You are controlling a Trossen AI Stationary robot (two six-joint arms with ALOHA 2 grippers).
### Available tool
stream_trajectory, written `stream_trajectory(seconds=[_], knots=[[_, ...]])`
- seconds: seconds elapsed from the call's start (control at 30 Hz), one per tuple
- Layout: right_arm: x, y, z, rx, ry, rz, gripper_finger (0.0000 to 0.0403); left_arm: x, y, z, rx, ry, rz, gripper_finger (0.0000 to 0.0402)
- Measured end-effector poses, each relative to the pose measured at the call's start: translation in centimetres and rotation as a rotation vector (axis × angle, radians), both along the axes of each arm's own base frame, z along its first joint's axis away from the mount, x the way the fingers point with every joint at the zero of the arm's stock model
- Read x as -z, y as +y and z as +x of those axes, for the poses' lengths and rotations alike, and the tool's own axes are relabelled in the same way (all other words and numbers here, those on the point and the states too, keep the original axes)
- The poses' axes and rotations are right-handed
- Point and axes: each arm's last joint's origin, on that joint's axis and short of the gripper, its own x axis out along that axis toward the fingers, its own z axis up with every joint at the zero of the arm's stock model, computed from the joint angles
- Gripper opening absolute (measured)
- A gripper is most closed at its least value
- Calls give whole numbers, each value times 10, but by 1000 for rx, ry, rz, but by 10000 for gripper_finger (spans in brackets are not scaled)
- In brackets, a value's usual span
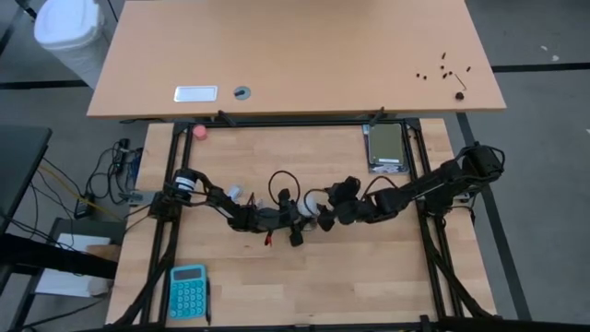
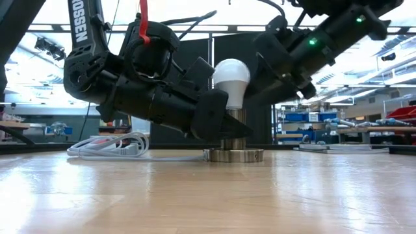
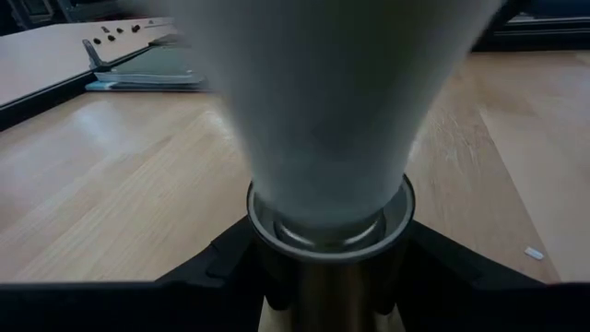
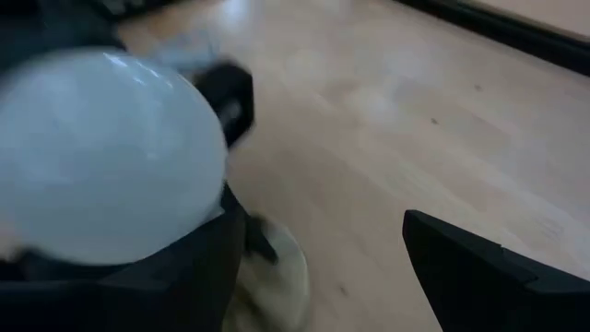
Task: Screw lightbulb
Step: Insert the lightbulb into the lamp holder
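Small white frosted lightbulb (image 2: pixel 231 81) stands upright in round brass-coloured metal socket (image 2: pixel 233 153), mid surface. Left end effector (image 3: pixel 327 267) pinches socket collar beneath bulb. Right end effector (image 4: pixel 318 267) spread, bulb globe against one finger. Judgement: brace socket, close squarely on globe, turn without tilting. Coiled white cord (image 2: pixel 110 148) lies near left arm; could snag.

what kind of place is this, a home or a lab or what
Most likely a robotics lab or workshop. Shelving with blue bins and strip ceiling lights show behind the table, a second desk stands alongside, and cables run across the floor beside the wooden table.
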Motion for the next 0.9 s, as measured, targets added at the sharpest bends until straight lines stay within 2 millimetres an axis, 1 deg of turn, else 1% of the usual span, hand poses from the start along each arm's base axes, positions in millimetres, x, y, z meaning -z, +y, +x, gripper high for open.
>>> stream_trajectory(seconds=[0.23, 0.43, 0.6, 0.7, 0.8, 0.83, 0.9], knots=[[0, -6, 2, -13, 10, 7, 309, 0, 0, 0, 0, 0, -1, 190], [3, 6, -4, -22, 53, -30, 309, 0, 0, 0, 0, 2, 0, 190], [4, 8, -8, -25, 91, -49, 309, 0, 0, 0, 0, 2, 0, 190], [2, 13, -10, -116, 118, -38, 309, 0, 0, 0, 0, 2, 0, 190], [0, 19, -7, -275, 133, -78, 309, 0, 0, 0, 8, 5, 9, 190], [-1, 21, -6, -330, 115, -90, 309, 0, 0, 0, 18, 8, 17, 190], [1, 19, -4, -409, 61, -90, 309, 0, 0, 0, 37, 11, 23, 190]])
